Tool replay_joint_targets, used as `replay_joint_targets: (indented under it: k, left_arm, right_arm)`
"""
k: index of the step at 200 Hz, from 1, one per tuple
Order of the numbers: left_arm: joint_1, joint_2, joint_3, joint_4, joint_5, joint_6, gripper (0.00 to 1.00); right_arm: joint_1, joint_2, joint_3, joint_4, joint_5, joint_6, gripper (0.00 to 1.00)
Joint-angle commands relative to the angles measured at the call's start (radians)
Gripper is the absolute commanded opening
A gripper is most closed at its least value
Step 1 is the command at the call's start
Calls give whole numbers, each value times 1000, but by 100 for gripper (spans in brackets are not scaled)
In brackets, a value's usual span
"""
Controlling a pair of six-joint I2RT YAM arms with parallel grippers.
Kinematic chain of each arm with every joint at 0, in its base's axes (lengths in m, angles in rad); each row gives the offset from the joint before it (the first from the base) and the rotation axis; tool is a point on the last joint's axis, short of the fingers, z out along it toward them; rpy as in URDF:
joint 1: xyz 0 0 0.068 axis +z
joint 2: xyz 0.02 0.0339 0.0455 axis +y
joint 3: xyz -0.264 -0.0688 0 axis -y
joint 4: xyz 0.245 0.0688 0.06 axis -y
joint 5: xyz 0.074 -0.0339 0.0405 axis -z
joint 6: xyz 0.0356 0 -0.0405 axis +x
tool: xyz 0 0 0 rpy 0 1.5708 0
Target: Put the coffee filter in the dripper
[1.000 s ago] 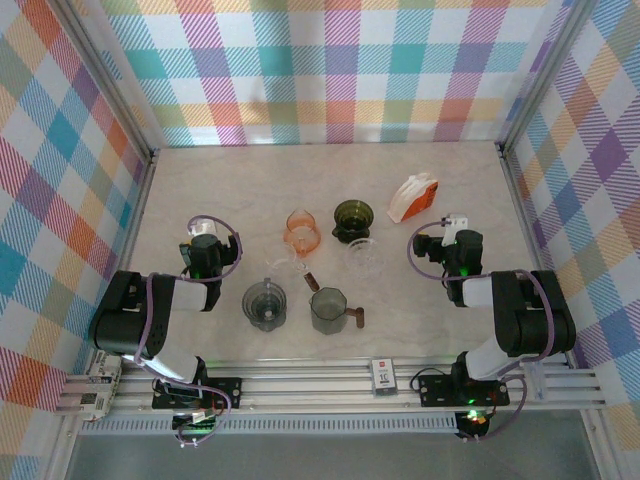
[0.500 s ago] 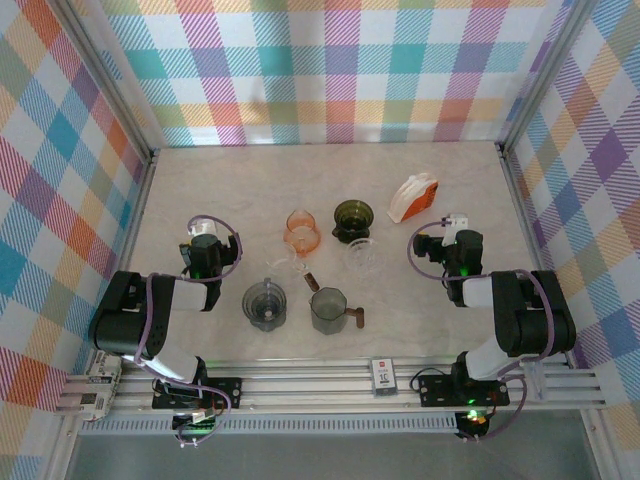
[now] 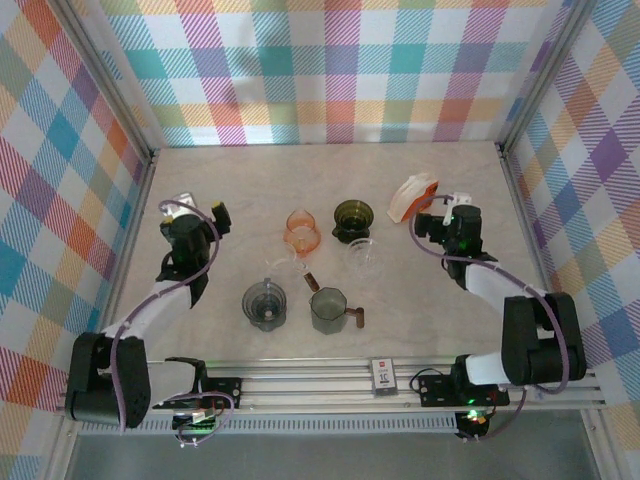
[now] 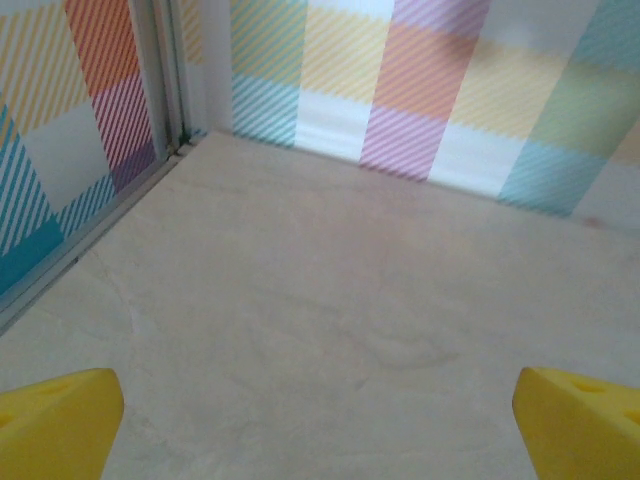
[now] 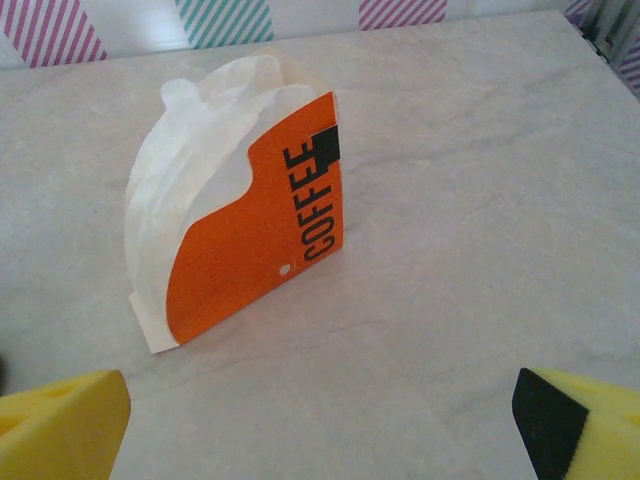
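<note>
The coffee filters are a white stack in an orange "COFFEE" sleeve (image 5: 240,210), standing upright at the back right of the table (image 3: 413,195). My right gripper (image 5: 320,435) is open just short of it, nothing between its yellow fingertips (image 5: 60,425); from above it (image 3: 441,203) sits right beside the pack. An orange dripper (image 3: 301,230) and a dark green dripper (image 3: 353,220) stand mid-table. My left gripper (image 3: 198,207) is open over bare table at the left (image 4: 320,425), with nothing in it.
A grey ribbed dripper (image 3: 265,303) and a dark cup with a brown handle (image 3: 329,310) stand nearer the front. A clear glass (image 3: 365,256) is in front of the green dripper. Checked walls close in the back and sides (image 4: 150,90).
Both arms have stretched out from their folded pose. The right gripper moved up to the filter pack; the left gripper rose higher over the table. Both stayed open.
</note>
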Motion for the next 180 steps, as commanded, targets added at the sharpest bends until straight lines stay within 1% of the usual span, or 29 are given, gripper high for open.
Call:
replay_joint_targets:
  k: [1, 11, 17, 21, 27, 31, 34, 38, 47, 55, 59, 72, 82, 90, 98, 106, 126, 136, 156, 180]
  left_arm:
    - [5, -66, 82, -117, 4, -184, 100]
    - [9, -89, 112, -173, 3, -285, 100]
    - [11, -105, 127, -207, 4, -355, 100]
    - [13, -116, 137, -247, 6, -414, 100]
    - [13, -133, 178, -378, -3, -525, 100]
    - [16, -136, 192, -431, -8, -570, 100]
    - [17, -141, 199, -446, -3, -586, 100]
    - [20, -145, 204, -455, 7, -595, 100]
    - [20, -159, 202, -473, 32, -612, 100]
    - [22, -177, 194, -496, 50, -660, 100]
    - [23, -187, 188, -498, 75, -669, 100]
    - [23, -216, 171, -500, 185, -657, 100]
    - [20, -230, 175, -545, 271, -650, 100]
    - [11, -237, 188, -608, 324, -632, 100]
    - [-10, -248, 203, -680, 349, -611, 96]
    - [-36, -265, 203, -759, 377, -585, 90]
    - [-126, -335, 185, -909, 362, -549, 83]
    - [-154, -377, 161, -979, 357, -554, 82]
    - [-165, -484, 83, -1063, 391, -582, 77]
    - [-165, -606, -5, -1125, 426, -617, 73]
  right_arm:
    - [37, -92, 19, -79, 149, 110, 99]
    - [36, -118, 22, -97, 193, 205, 99]
    - [36, -130, 36, -129, 236, 309, 99]
    - [35, -137, 46, -178, 259, 391, 99]
    - [30, -147, 81, -284, 277, 509, 99]
    - [29, -152, 108, -376, 282, 580, 99]
    - [26, -156, 126, -427, 276, 602, 99]
    - [19, -154, 143, -455, 237, 585, 99]
    - [13, -140, 163, -444, 137, 518, 99]
    - [14, -132, 173, -450, 76, 528, 99]
    - [15, -130, 172, -447, 44, 532, 100]
    - [23, -134, 155, -424, -50, 523, 96]
    - [51, -135, 157, -444, -69, 504, 97]
    - [89, -137, 154, -462, -56, 480, 97]
    - [136, -143, 146, -477, -28, 452, 98]
    - [183, -148, 138, -489, -8, 436, 99]
    - [282, -160, 112, -508, -67, 396, 99]
    - [317, -167, 93, -508, -130, 383, 99]
    - [386, -162, 67, -501, -254, 346, 99]
    - [496, -147, 63, -522, -296, 296, 99]
